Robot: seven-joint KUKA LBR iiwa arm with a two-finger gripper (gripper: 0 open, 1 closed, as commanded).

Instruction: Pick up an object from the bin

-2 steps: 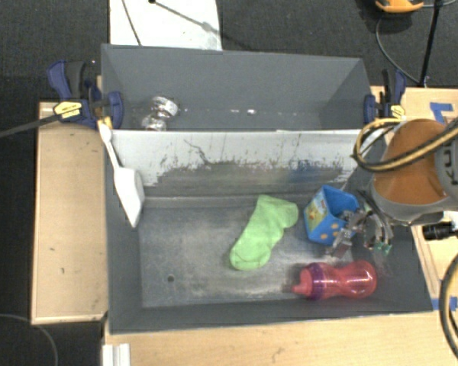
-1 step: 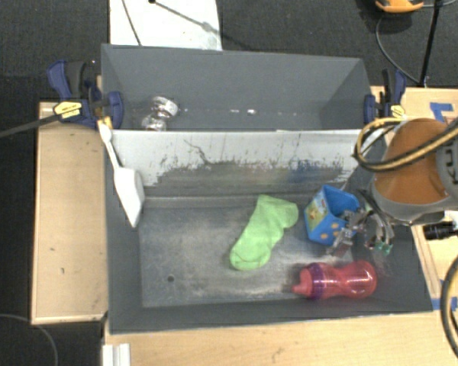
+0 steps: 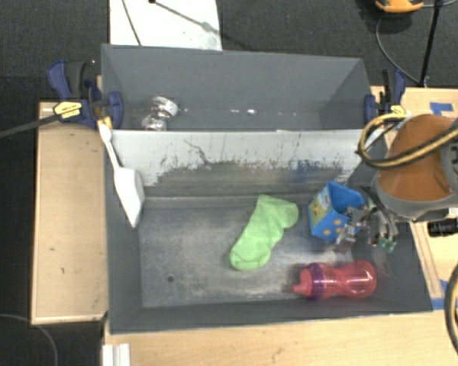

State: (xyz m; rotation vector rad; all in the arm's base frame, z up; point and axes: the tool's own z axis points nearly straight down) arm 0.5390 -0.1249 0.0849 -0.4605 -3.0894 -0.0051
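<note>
A: Where's the gripper (image 3: 360,231) sitting rn?

B: It's hanging low at the right side of the bin (image 3: 183,261), btwn the blue carton (image 3: 332,208) and the pink bottle (image 3: 337,280). It's sitting just beside the carton's right edge, poss. touching. The bottle's lying just below it, apart.

A: Claw released or clenched?

B: Can't tell. The tip's reading as a tangle of metal against the carton. Nothing's showing as grasped.

A: So which thing is the pick?

B: Going by position, prob. the carton, since it's nearest. It's standing tilted near the right wall, one corner pointing up. The bottle's lying on its side along the front wall, cap pointing left. I'm guessing either is w/in reach.

A: Why's the arm posing like that?

B: It's reaching in from the right over the rim. The wrist w/ its orange cover (image 3: 412,166) is hovering above the right wall, and cables (image 3: 374,139) are looping round it. The tool's angling down and left, I'd say bc both things are crowding that right corner.

A: Anything else in there?

B: A green sock (image 3: 263,231) is lying limp mid-floor, slanting, well apart from the gripper. Something clear and shiny (image 3: 160,113) is sitting at the back-left corner, far from it all.

A: Any risk?

B: W/ the carton's edge that close, I'm thinking a closing claw could be nudging it aside rather than gripping it.
</note>
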